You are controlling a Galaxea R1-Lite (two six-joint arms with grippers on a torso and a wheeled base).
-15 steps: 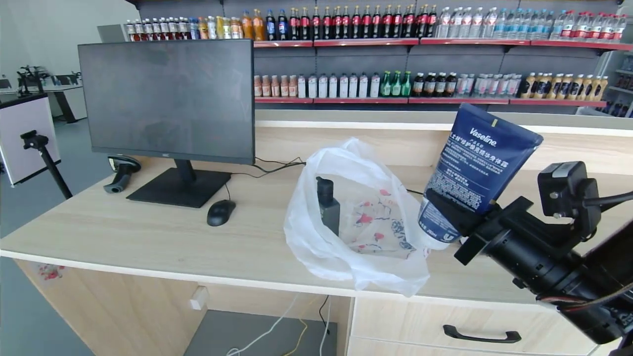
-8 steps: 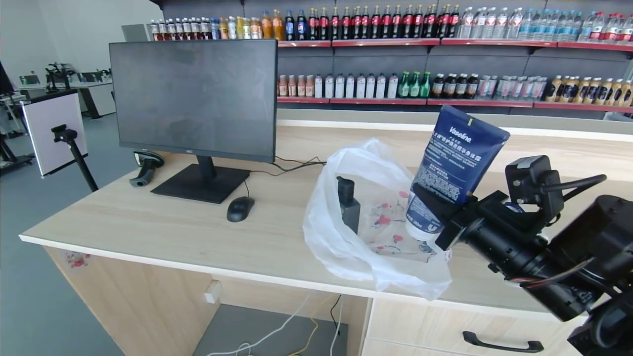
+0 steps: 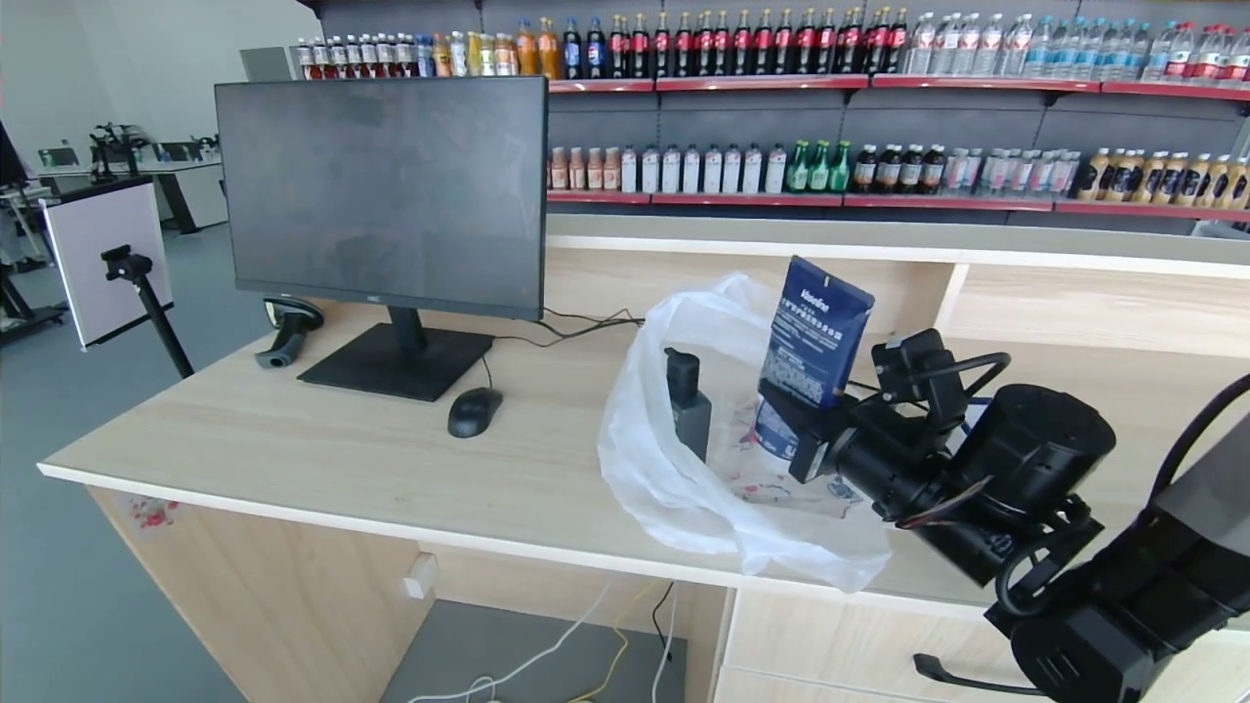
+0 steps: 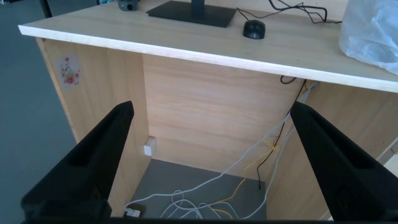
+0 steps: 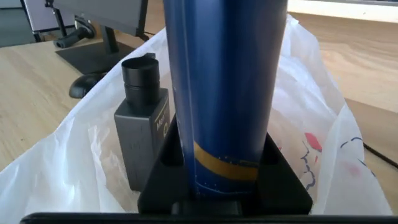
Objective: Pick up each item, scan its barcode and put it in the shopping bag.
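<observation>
– While the right gripper [image 3: 803, 434] pinches the blue tube [image 3: 816, 337], where does the tube sit?
– Cap down at the mouth of the shopping bag [image 3: 656, 474], beside the grey bottle [image 3: 689, 415] inside it; the left gripper [image 4: 211, 146] is spread, well apart from the bag.

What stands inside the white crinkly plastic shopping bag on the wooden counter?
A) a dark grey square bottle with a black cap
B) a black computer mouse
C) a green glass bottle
A: the dark grey bottle stands upright inside the shopping bag, right beside the blue tube clamped in the right gripper.
</observation>
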